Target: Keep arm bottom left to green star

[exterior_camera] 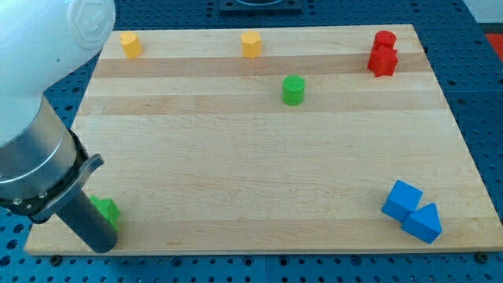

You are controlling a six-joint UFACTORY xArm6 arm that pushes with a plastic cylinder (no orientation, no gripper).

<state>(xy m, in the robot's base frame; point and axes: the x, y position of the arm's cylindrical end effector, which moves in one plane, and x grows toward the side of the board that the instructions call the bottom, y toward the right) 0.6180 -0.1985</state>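
A green block [108, 211] lies near the board's bottom left corner. The dark rod hides its left part, so its shape is hard to make out. My tip [100, 247] rests on the board just below and slightly left of this green block, close to or touching it. The arm's grey and white body fills the view's left side above the rod.
A green cylinder [292, 90] stands at upper middle. Two yellow blocks [130, 44] [251, 44] sit along the top edge. Two red blocks [383, 39] [383, 62] touch at top right. A blue cube [402, 200] and a blue triangle [424, 223] touch at bottom right.
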